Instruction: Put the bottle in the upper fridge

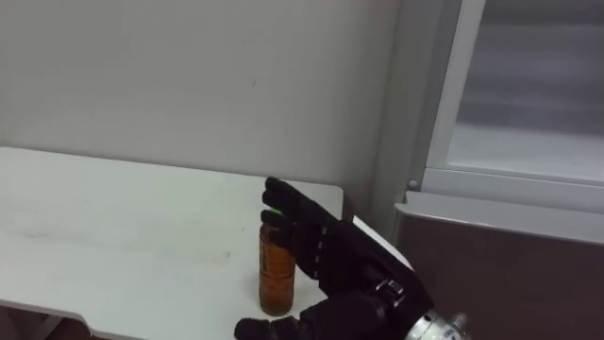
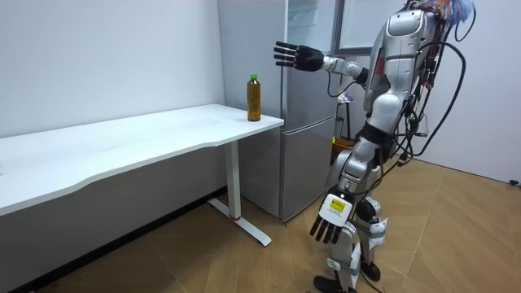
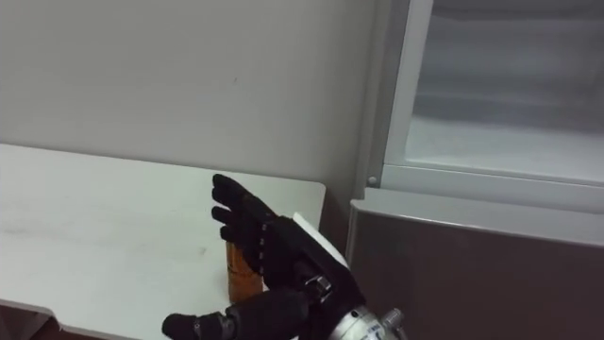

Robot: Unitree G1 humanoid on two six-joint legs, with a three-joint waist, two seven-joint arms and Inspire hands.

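Note:
A bottle of amber liquid with a green cap stands upright near the right end of the white table. My right hand reaches in from the lower right, open, fingers straight and spread. In the eye views it overlaps the bottle's top. In the room view the right hand hovers above and to the fridge side of the bottle, apart from it. My left hand hangs open by my thigh. The fridge stands right of the table, its upper part showing a pale interior.
I stand in front of the fridge, at the table's end. A pale wall runs behind the table. A narrow gap separates the table's edge from the fridge. Wooden floor spreads around me.

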